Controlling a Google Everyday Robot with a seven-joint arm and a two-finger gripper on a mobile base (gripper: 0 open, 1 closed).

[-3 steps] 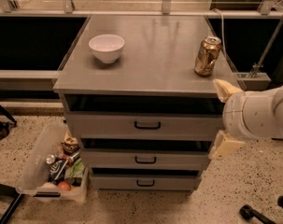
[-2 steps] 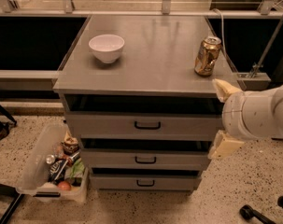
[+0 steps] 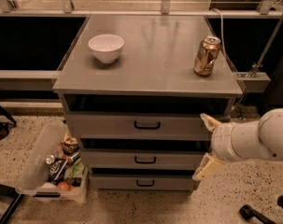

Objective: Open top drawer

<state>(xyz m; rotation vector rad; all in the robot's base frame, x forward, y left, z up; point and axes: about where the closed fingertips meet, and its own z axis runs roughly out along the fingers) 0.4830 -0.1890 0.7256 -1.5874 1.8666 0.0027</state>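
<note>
The top drawer is the widest grey front of three, just under the cabinet top, with a small black bar handle at its centre. A dark gap shows above its front panel. My gripper is at the right end of the drawer fronts, level with the top and middle drawers. Its two cream fingers stand wide apart, one above the other, and hold nothing. It is well to the right of the handle and not touching it.
A white bowl and a gold can stand on the grey cabinet top. Two narrower drawers lie below. A clear plastic bin of clutter sits on the floor at the cabinet's left. A black caster is at the bottom right.
</note>
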